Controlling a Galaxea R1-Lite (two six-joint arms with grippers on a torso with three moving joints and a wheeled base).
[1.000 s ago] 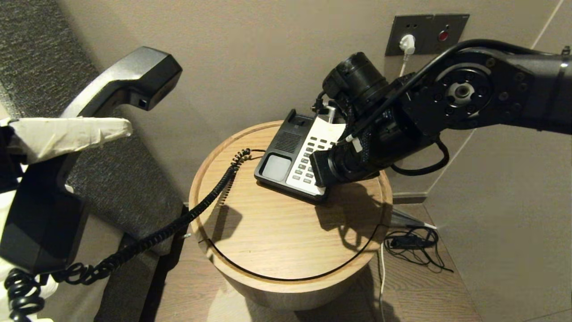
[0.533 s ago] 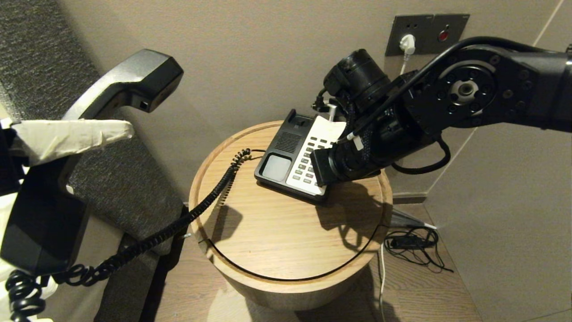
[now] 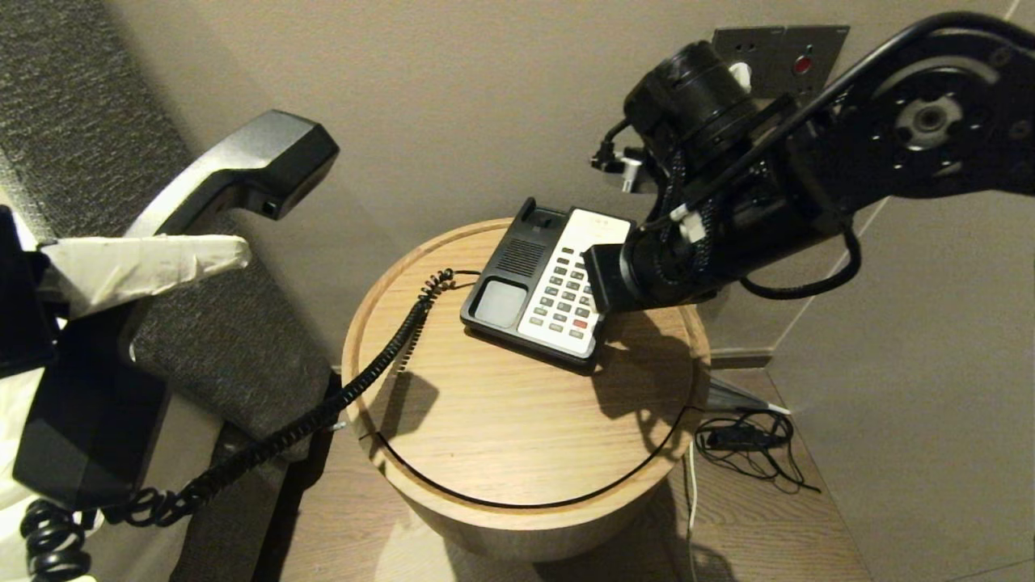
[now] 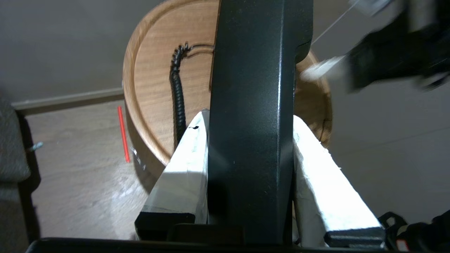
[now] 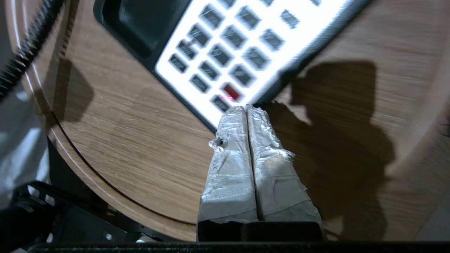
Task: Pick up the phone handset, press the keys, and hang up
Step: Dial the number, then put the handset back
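The black handset (image 3: pixel 226 174) is held up at the far left, clear of the table, by my left gripper (image 3: pixel 145 263). Its white-taped fingers are shut on the handset's middle, as the left wrist view (image 4: pixel 249 116) shows. A coiled cord (image 3: pixel 364 372) runs from the handset to the phone base (image 3: pixel 501 303) on the round wooden table (image 3: pixel 501 420). The base has a white keypad (image 3: pixel 570 287) and an empty cradle. My right gripper (image 5: pixel 247 107) is shut and empty. It hovers just above the near right corner of the keypad (image 5: pixel 242 45), beside a red key (image 5: pixel 232 91).
A wall socket plate (image 3: pixel 772 56) with a white plug is behind the right arm. Loose cables (image 3: pixel 748 440) lie on the floor right of the table. Grey upholstery (image 3: pixel 81 121) rises at the left. A red stick (image 4: pixel 123 135) lies on the floor.
My right arm has lifted and drawn back to the right off the keypad, uncovering more keys. The left gripper with the handset has shifted slightly down.
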